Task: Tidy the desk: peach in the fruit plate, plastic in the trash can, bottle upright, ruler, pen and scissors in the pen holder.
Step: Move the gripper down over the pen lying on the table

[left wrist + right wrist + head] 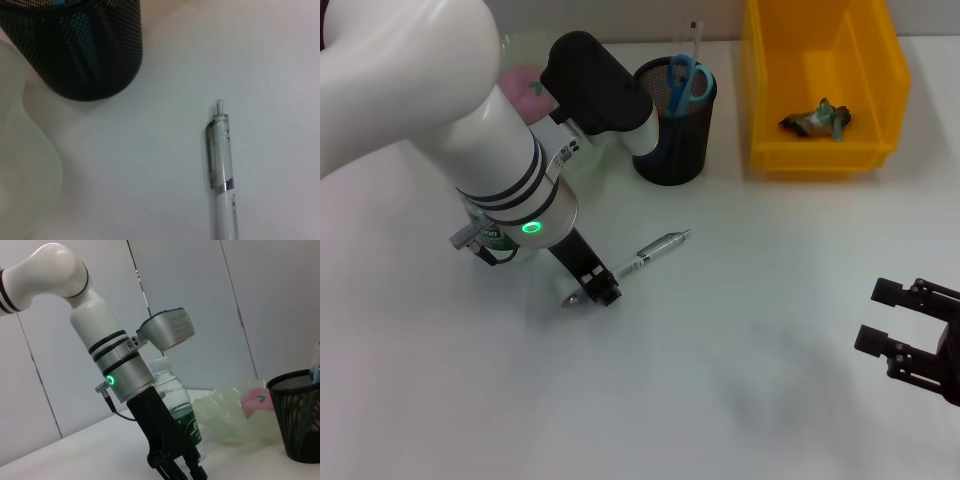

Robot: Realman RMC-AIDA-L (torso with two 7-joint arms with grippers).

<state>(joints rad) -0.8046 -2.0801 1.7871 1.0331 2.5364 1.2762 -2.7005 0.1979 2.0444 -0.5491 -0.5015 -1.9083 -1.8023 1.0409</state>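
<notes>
I have the left end effector (598, 290) low over the table (720, 400), near its middle, and the pen (655, 249) lies just beside it, toward the far right corner. The long axis of the pen runs diagonally, from the fingertips up toward the yellow bin (825, 150); its clip end points away from me. The fingers are partly spread; nothing seems to be pinched. The pen holder (672, 125) stands near the far edge, behind the pen, with the scissors (685, 80) already inside. The right end effector (910, 335) waits spread at the right edge, well apart, so I judge the left arm should take the pen. The table is white, smooth and bare around the pen.
</notes>
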